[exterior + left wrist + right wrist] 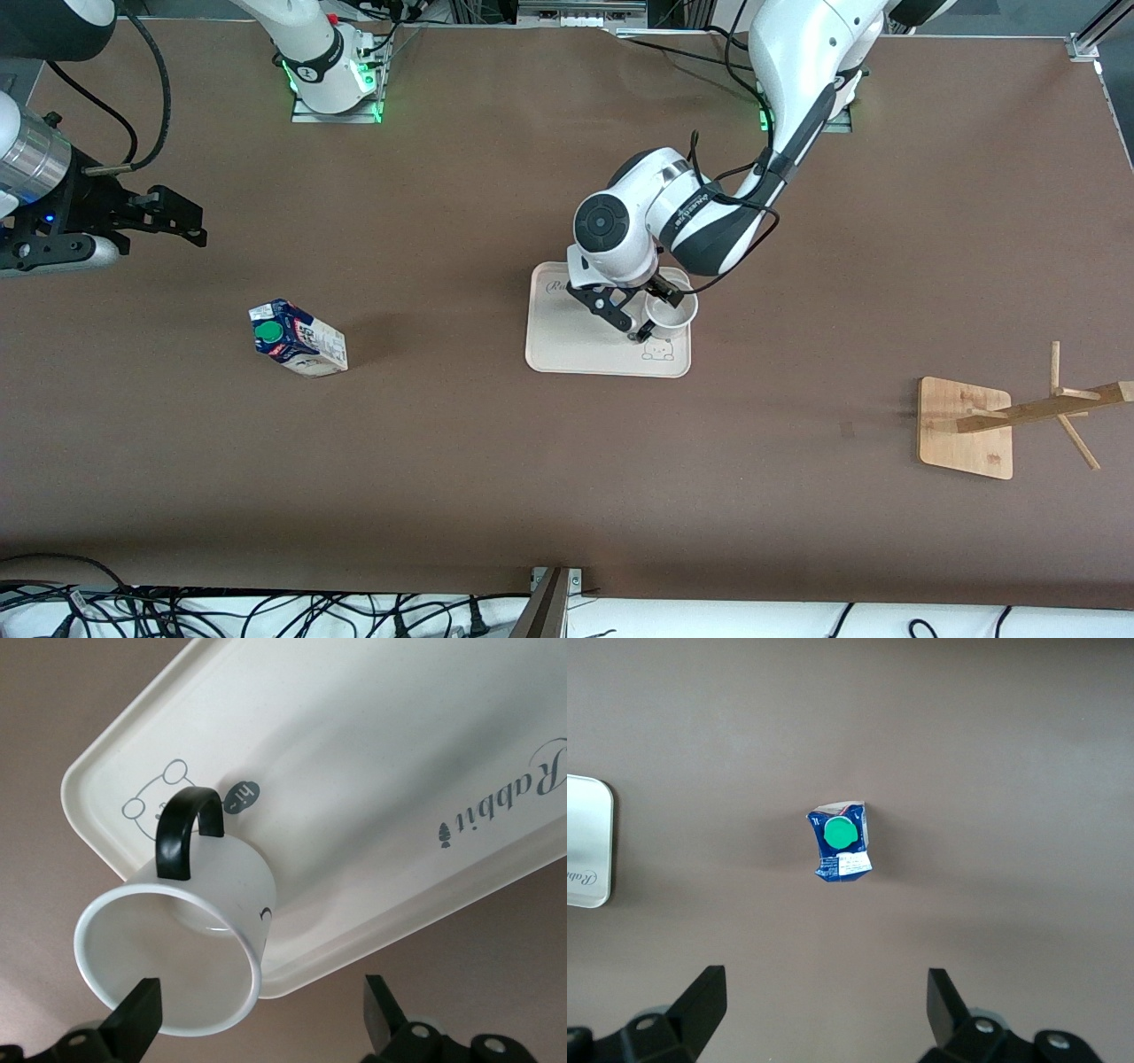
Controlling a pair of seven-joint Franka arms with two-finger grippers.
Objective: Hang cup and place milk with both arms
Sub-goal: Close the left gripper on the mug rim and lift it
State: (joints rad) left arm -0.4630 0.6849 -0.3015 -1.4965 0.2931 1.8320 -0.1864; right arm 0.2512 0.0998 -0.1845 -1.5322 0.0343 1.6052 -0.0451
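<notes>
A wooden rack (1001, 424) is seen nearest the camera, toward the left arm's end of the brown surface (496, 461). The milk (298, 338), a blue-and-white carton with a green cap, is shown toward the right arm's end. The cup (671, 311), white with a black loop handle, is seen on a cream tray (576, 341). The left end effector (645, 315) is held open around the cup's rim, ungripped. The right end effector (182, 221) is held open and empty over bare surface.
</notes>
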